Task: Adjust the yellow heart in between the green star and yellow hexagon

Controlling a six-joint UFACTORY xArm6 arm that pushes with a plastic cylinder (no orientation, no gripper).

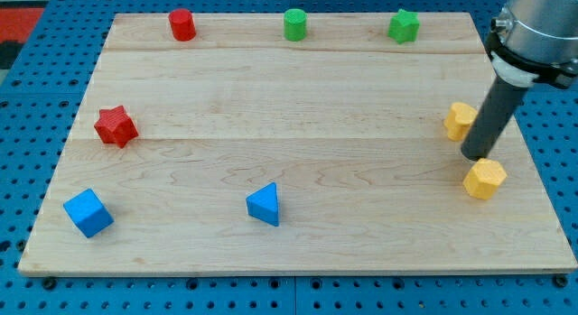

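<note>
The yellow heart [459,120] lies near the board's right edge, partly hidden behind my rod. The yellow hexagon [485,178] lies just below it, toward the view's bottom right. The green star [404,26] sits at the view's top, right of centre. My tip [475,156] rests on the board between the heart and the hexagon, touching or almost touching the hexagon's top edge and close to the heart's lower right side.
A green cylinder [295,25] and a red cylinder [182,24] stand along the top edge. A red star [116,126] is at the left, a blue cube [88,213] at the bottom left, a blue triangle [265,205] at bottom centre. The wooden board [298,107] ends close to the right of the yellow blocks.
</note>
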